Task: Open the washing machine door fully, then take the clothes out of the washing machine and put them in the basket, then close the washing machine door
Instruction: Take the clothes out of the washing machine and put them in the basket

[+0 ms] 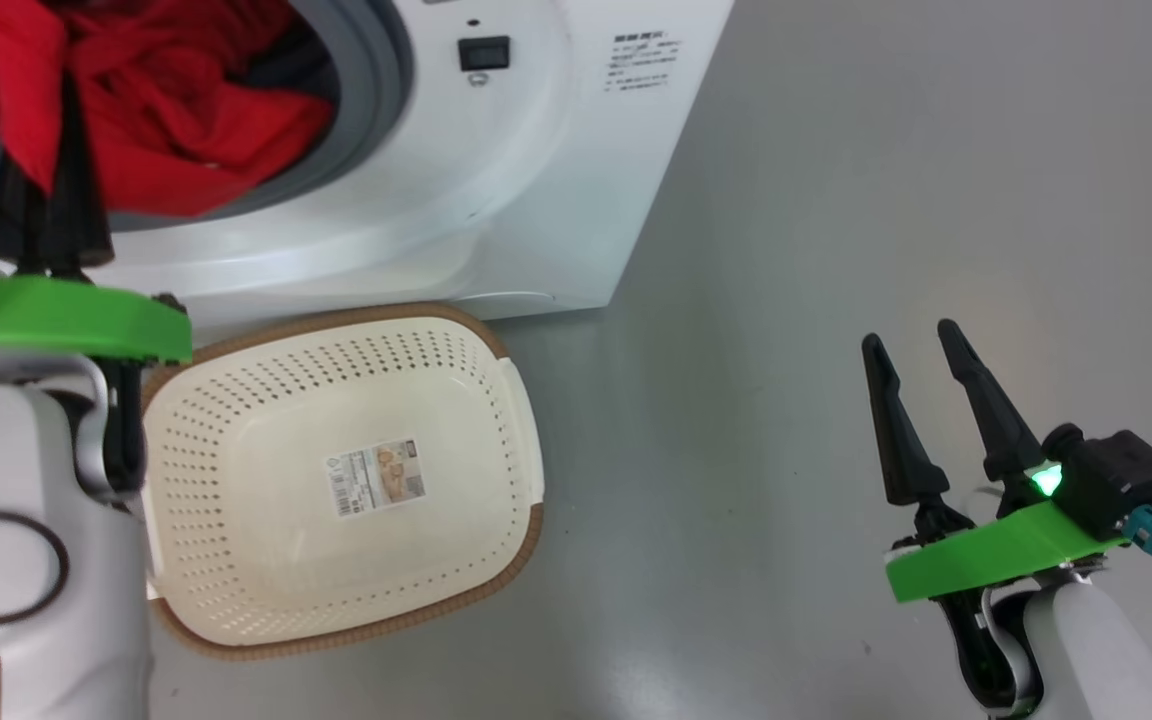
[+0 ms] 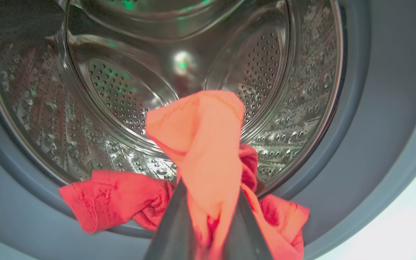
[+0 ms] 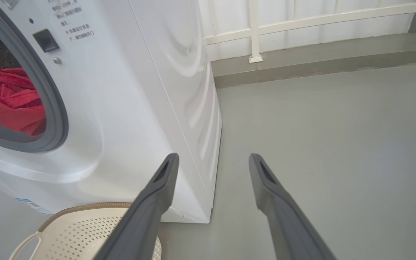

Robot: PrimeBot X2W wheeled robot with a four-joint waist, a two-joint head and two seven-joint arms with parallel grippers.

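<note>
The white washing machine (image 1: 536, 180) stands with its round mouth uncovered; the washing machine door is out of view. Red clothes (image 1: 186, 130) hang over the grey rubber ring at the mouth. My left gripper (image 1: 56, 170) is at the mouth, shut on a fold of the clothes (image 2: 200, 144), which rises between its fingers in front of the steel drum (image 2: 121, 90). The cream basket (image 1: 236, 420) sits on the floor just in front of the machine, holding nothing but its paper label. My right gripper (image 1: 911, 337) hovers open over the floor to the right.
Grey floor (image 1: 886, 150) stretches to the right of the machine. In the right wrist view a wall with a white railing (image 3: 302, 25) runs behind the machine (image 3: 139, 108), and the basket rim (image 3: 85, 207) shows under my right gripper (image 3: 213, 159).
</note>
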